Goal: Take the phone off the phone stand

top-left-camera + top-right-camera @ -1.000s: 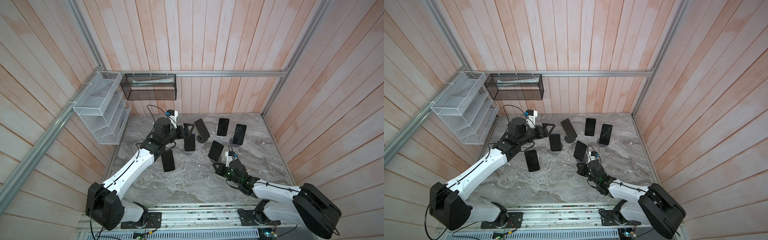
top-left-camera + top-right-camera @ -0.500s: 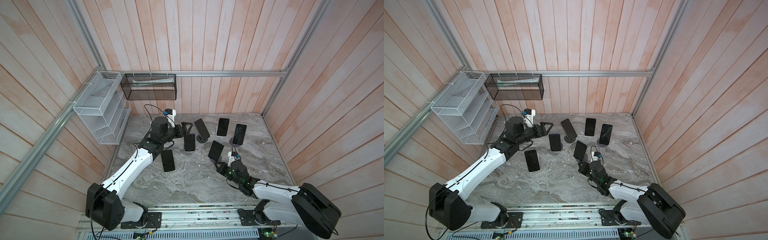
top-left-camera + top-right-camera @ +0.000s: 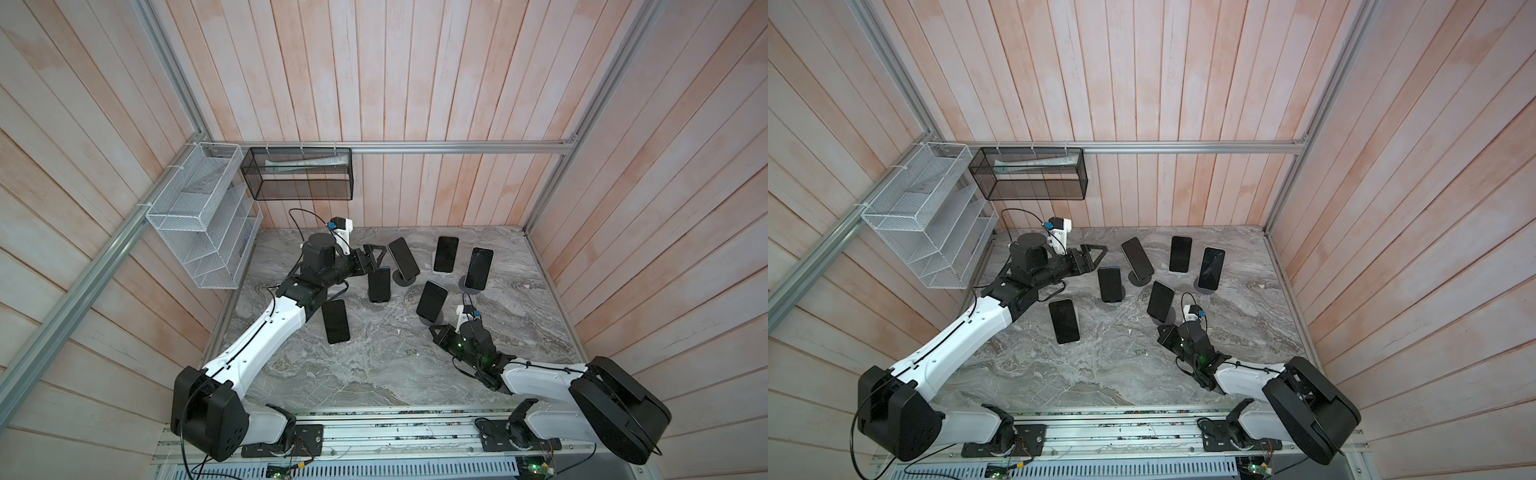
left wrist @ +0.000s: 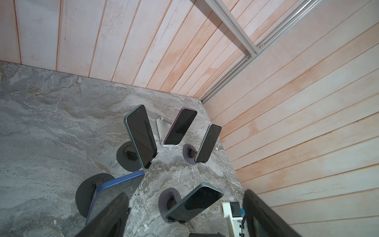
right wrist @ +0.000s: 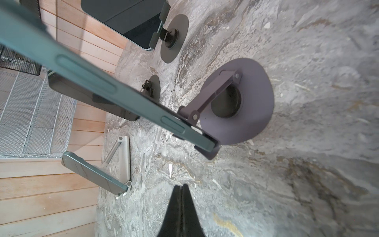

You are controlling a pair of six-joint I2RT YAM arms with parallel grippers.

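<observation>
Jaws apart, the left end effector (image 3: 377, 259) is hovering just beside the blue phone (image 3: 379, 285), which is leaning upright on its stand (image 4: 85, 191).

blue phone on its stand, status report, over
Left pincer open, empty, close to blue phone. Right pincer shut, empty. Blue phone on its stand, not gripped. Nothing between pincer and phone.

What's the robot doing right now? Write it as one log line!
left gripper: open, near blue phone | right gripper: shut, empty | blue phone: on stand
</observation>
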